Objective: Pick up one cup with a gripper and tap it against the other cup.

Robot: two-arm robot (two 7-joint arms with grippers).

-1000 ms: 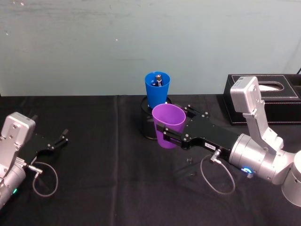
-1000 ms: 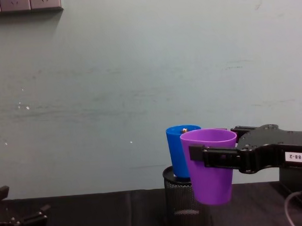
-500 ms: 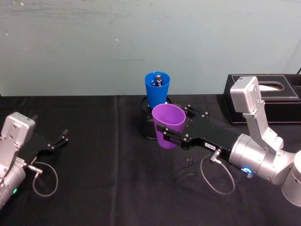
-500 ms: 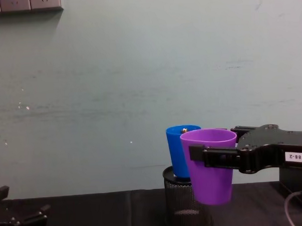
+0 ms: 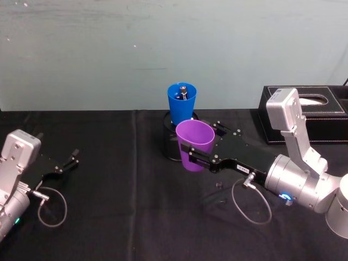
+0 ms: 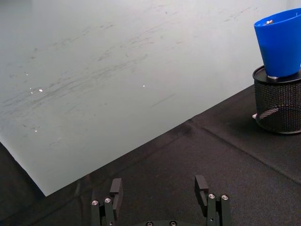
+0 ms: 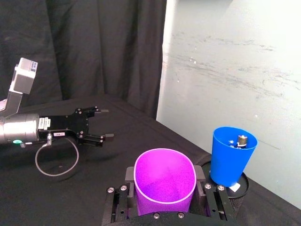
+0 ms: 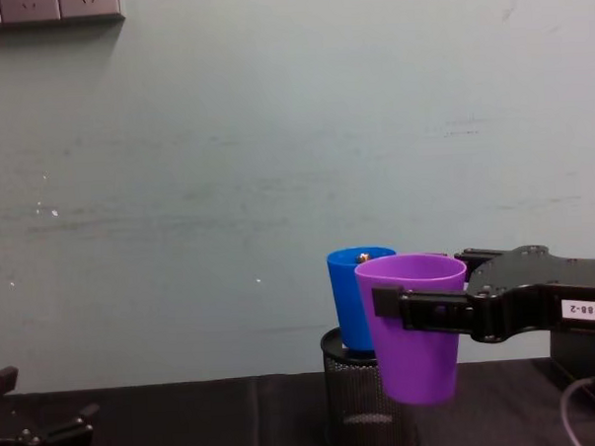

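My right gripper (image 5: 197, 155) (image 8: 400, 302) (image 7: 164, 190) is shut on the purple cup (image 5: 194, 144) (image 8: 414, 322) (image 7: 164, 181), holding it upright above the black table. The blue cup (image 5: 181, 102) (image 8: 352, 295) (image 7: 232, 155) (image 6: 278, 44) stands upright on a black wire-mesh pen holder (image 8: 365, 403) (image 6: 278, 106) just behind the purple one, with a small metal-tipped thing inside it. In the chest view the two cups overlap; I cannot tell whether they touch. My left gripper (image 5: 69, 161) (image 6: 160, 195) (image 7: 101, 125) rests open and empty at the table's left.
A black tissue box (image 5: 304, 114) stands at the back right by the wall. A loose cable loop (image 5: 51, 209) hangs from the left arm and another (image 5: 253, 204) from the right arm. The black cloth between the left arm and the pen holder lies bare.
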